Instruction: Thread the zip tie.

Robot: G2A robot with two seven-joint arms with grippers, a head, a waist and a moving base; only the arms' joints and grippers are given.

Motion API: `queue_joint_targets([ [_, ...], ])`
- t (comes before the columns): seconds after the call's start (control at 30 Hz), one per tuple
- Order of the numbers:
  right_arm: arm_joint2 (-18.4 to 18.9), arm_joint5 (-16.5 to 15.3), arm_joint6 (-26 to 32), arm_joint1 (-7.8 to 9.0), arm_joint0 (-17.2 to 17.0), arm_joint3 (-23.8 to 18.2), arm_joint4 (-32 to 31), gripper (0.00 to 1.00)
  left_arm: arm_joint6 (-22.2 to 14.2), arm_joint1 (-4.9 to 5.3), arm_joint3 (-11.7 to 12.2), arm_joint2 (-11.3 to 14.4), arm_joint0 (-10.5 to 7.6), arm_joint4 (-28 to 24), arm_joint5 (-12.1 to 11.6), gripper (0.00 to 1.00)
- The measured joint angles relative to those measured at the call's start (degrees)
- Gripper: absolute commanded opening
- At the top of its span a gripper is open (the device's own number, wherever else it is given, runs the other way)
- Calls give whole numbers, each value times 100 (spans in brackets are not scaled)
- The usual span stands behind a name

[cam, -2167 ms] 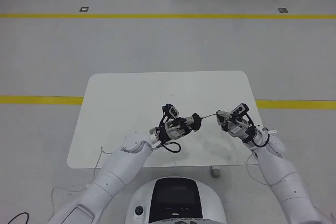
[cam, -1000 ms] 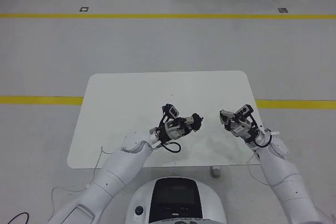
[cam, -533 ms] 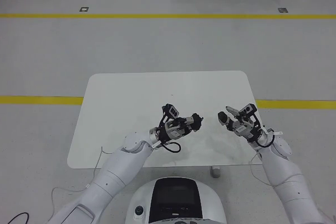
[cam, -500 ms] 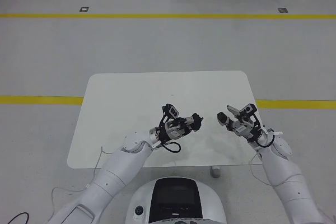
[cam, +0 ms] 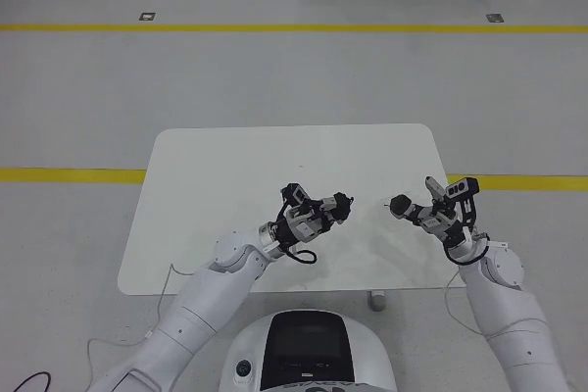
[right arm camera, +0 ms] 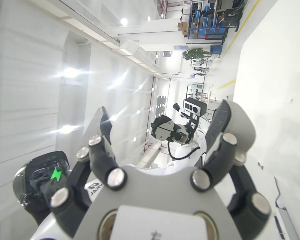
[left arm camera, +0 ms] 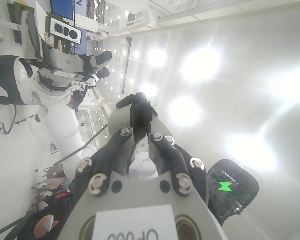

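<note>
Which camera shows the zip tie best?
Left wrist view: the zip tie sits close, pinched in the left gripper. Top view shows it as a dark speck there; right wrist view, too small to tell.

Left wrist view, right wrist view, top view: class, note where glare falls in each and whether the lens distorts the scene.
Left wrist view: broad glare blooms wash out the background beside the left gripper, shut on the dark zip tie; wide-angle stretch. Right wrist view: smaller starred glints beyond the open right gripper; wall edges bow at the side. Top view: even light on the table, floor lines straight.
</note>
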Motion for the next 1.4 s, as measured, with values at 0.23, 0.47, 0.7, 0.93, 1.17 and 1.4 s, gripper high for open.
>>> queue_joint_targets([
  [0.23, 104, -3, -275, 1, -92, -252, -267, 100, -37, -14, -129, -90, 147, -772, 324, 0],
  [0.47, 397, -3, -642, -21, -335, -557, -354, 100, -371, 28, -250, -233, 252, -1197, 654, 0],
  [0.7, 392, -3, -634, -21, -333, -554, -352, 100, -374, 31, -257, -232, 252, -1164, 643, 0],
  [0.93, 392, -3, -634, -21, -333, -554, -352, 100, -374, 31, -257, -232, 252, -1164, 643, 0],
  [1.17, 393, -3, -635, -21, -333, -554, -352, 100, -374, 31, -257, -232, 252, -1163, 643, 0],
  [1.4, 393, -3, -635, -21, -333, -554, -352, 100, -374, 31, -257, -232, 252, -1163, 643, 0],
])
